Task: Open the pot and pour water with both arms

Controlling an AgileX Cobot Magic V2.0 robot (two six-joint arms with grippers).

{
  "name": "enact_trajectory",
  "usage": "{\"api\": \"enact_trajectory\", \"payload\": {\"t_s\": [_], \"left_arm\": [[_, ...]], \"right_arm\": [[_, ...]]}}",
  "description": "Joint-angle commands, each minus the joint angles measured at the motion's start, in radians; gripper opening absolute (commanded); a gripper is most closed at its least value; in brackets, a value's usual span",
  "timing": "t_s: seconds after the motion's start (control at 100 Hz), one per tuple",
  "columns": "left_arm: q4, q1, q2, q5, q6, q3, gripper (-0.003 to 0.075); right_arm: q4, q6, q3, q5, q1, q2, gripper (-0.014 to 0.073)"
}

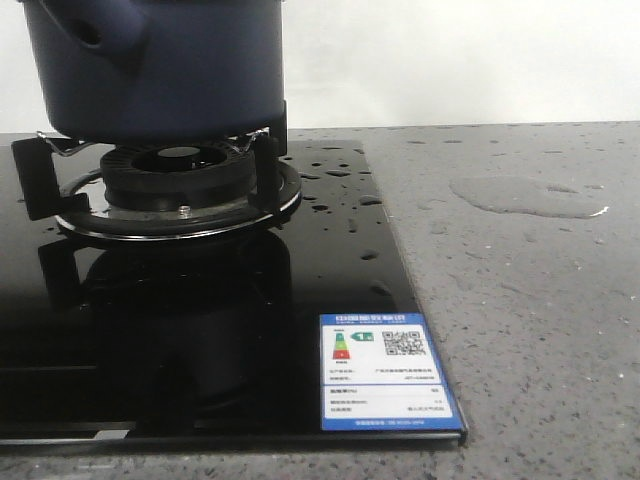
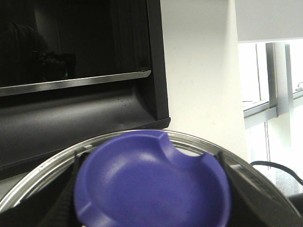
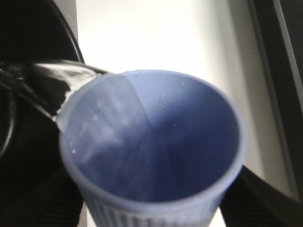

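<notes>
Pour step: dark navy-blue round pot (image 1: 155,65) on the burner at the worktop's far-left; left gripper apparently clenched on a blue-knobbed lid (image 2: 151,182), right on a ribbed light-blue cup (image 3: 154,142), fingers hidden; now tipping cup over pot.

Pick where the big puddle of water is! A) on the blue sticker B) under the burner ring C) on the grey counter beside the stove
C: the water lies as a glossy puddle on the grey counter, right of the black stove top.
</notes>
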Motion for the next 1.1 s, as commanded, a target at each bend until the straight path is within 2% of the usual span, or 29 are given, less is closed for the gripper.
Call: {"api": "enact_trajectory", "payload": {"t_s": [0.0,0.16,0.29,0.46,0.58,0.75,1.09], "left_arm": [[-0.057,-0.006,-0.019,0.009,-0.01,-0.036,0.0251],[-0.055,-0.006,-0.019,0.009,-0.01,-0.036,0.0251],[-0.055,-0.006,-0.019,0.009,-0.01,-0.036,0.0251],[-0.055,-0.006,-0.019,0.009,-0.01,-0.036,0.0251],[-0.055,-0.006,-0.019,0.009,-0.01,-0.036,0.0251],[-0.055,-0.006,-0.019,0.009,-0.01,-0.036,0.0251],[-0.055,-0.006,-0.019,0.009,-0.01,-0.036,0.0251]], "right_arm": [[-0.078,-0.004,-0.044,-0.069,0.0,-0.038,0.0201],[-0.255,-0.004,-0.044,-0.069,0.0,-0.036,0.0201],[-0.292,-0.004,-0.044,-0.076,0.0,-0.034,0.0201],[-0.413,-0.004,-0.046,-0.076,0.0,-0.034,0.0201],[-0.624,-0.004,-0.048,-0.076,0.0,-0.034,0.0201],[-0.822,-0.004,-0.053,-0.042,0.0,-0.034,0.0201],[-0.83,-0.038,-0.063,-0.02,0.0,-0.034,0.0201]]}}
